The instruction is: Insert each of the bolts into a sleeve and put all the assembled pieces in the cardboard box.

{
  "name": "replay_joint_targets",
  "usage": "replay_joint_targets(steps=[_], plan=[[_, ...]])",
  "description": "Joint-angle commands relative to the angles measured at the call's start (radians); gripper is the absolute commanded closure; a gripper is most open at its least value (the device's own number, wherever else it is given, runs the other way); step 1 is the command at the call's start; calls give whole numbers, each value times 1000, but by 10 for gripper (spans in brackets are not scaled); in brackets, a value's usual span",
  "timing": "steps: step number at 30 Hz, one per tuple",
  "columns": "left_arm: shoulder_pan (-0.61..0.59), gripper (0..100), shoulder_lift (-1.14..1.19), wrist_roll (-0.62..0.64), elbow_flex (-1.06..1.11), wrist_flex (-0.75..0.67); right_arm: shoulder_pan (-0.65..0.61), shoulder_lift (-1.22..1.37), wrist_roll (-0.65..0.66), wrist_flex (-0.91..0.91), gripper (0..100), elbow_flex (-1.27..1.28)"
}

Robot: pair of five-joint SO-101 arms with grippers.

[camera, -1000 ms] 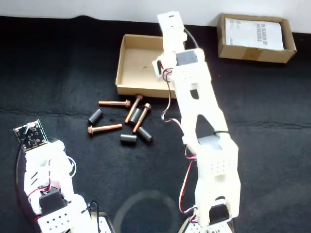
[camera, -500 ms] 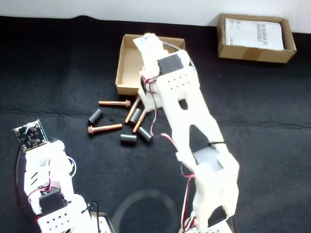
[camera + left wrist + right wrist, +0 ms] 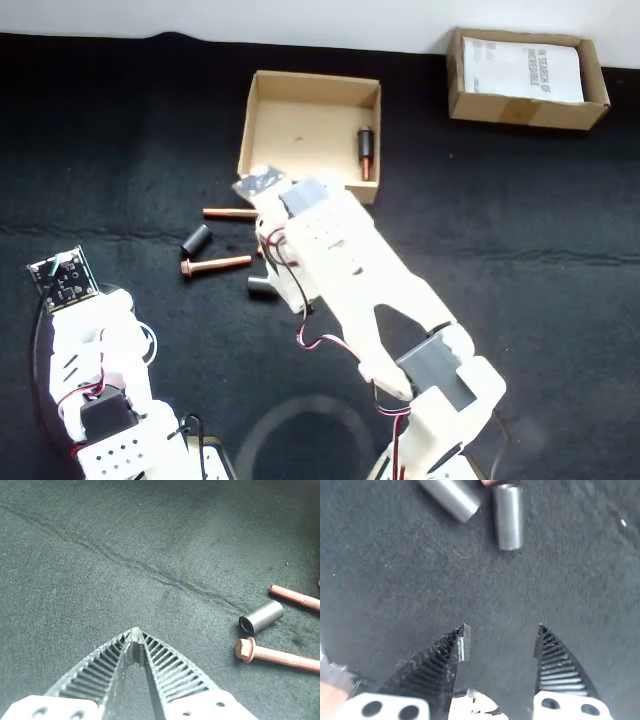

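The cardboard box [image 3: 300, 125] holds one bolt-in-sleeve piece [image 3: 366, 152] by its right wall. Loose copper bolts [image 3: 230, 213] [image 3: 215, 265] and dark sleeves [image 3: 196, 239] [image 3: 260, 286] lie on the black cloth in front of the box. My right arm [image 3: 330, 250] hangs over this pile and hides part of it. My right gripper [image 3: 501, 630] is open with nothing in it, a short way from two grey sleeves [image 3: 449, 497] [image 3: 509, 516]. My left gripper [image 3: 136, 632] is shut and empty above bare cloth, apart from a sleeve [image 3: 261, 616] and a bolt [image 3: 277, 655].
A second cardboard box [image 3: 527, 78] with a printed sheet inside stands at the back right. The left arm's base [image 3: 95, 380] is at the front left. A seam in the cloth [image 3: 150, 572] runs across the table.
The right arm has swung back from over the cardboard box to above the loose bolts and sleeves. An assembled piece now shows in the box. The left arm has kept still.
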Motion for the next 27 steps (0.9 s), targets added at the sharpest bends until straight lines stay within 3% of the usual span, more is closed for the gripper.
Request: replay_joint_targets(steps=[1, 21, 27], plan=[[-7, 987, 2, -5, 19, -14, -13, -59, 21, -101, 800, 28], [-7, 987, 2, -5, 19, -14, -13, 173, 23, -308, 800, 38], [-7, 987, 2, -5, 19, -14, -8, 252, 23, -311, 800, -61]])
